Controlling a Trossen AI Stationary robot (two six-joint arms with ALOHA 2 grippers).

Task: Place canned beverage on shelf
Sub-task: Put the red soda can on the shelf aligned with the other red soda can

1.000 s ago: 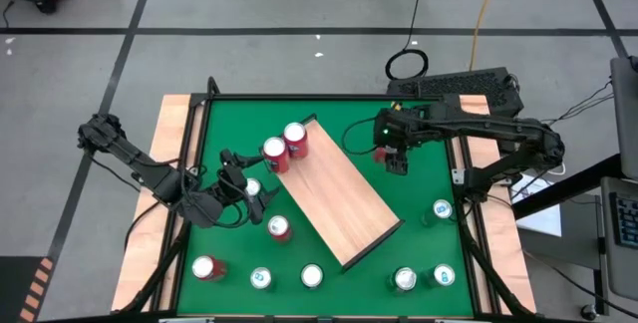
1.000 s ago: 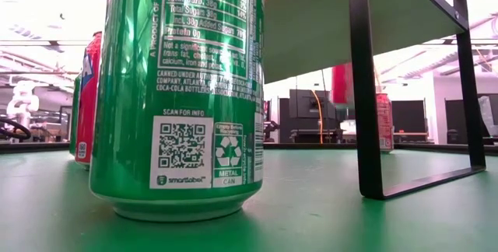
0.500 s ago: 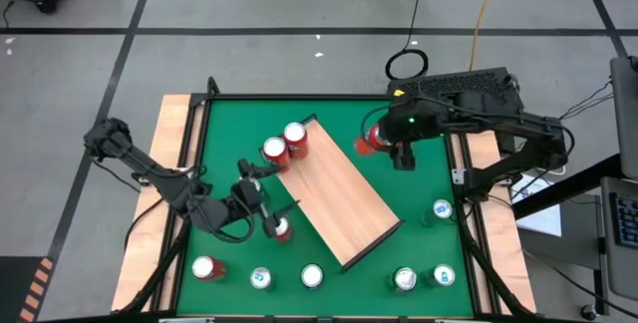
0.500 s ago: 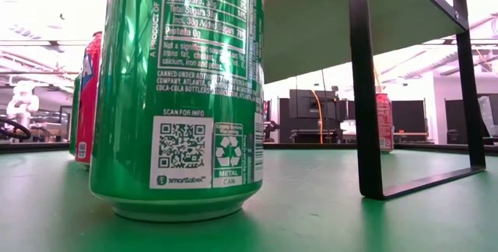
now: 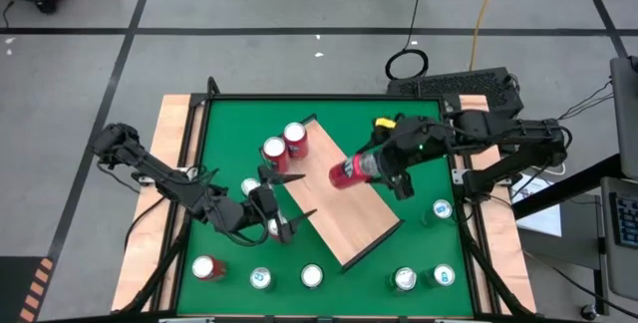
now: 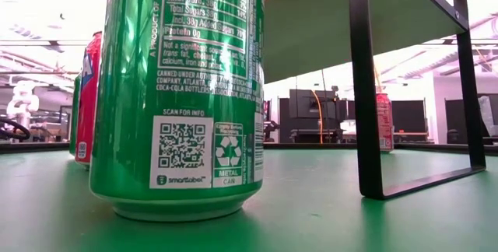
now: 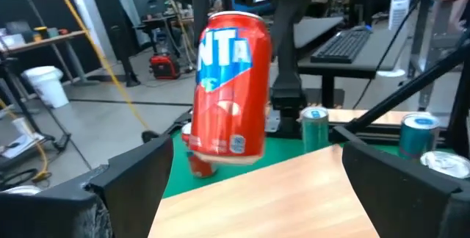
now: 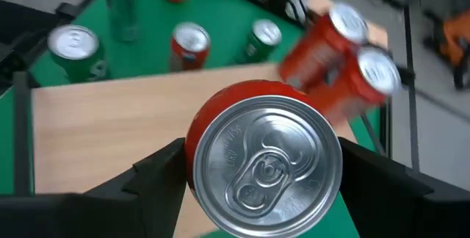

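The right end effector (image 5: 384, 161) is closed on a red can (image 5: 349, 170), its fingers (image 8: 158, 175) pressing the can's sides just below the silver top. The can is held tilted above the middle of the shelf (image 5: 344, 218); it does not touch the board. In the left wrist view this red can (image 7: 229, 84) hangs above the light wood board with its base clear of the surface.

The left end effector (image 5: 289, 201) is spread wide and holds nothing. Its dark fingers (image 7: 136, 179) stand apart at the shelf's long edge that faces the desk's left side, pointing across the board toward the held can.

The shelf is a light wood-grain board with thin dark edges, lying diagonally across the middle of the green desk (image 5: 214, 163). 2 red cans (image 5: 286, 145) stand upright together at the shelf's end nearest the desk's far edge.

Along the desk's near edge stand more cans: 1 red can (image 5: 204, 267) toward the near left corner and several silver-topped green ones beside it. Another green can (image 5: 442, 209) stands by the right edge. In the low view, a green can (image 6: 183, 89) fills the foreground, beside the shelf's black leg (image 6: 366, 89).
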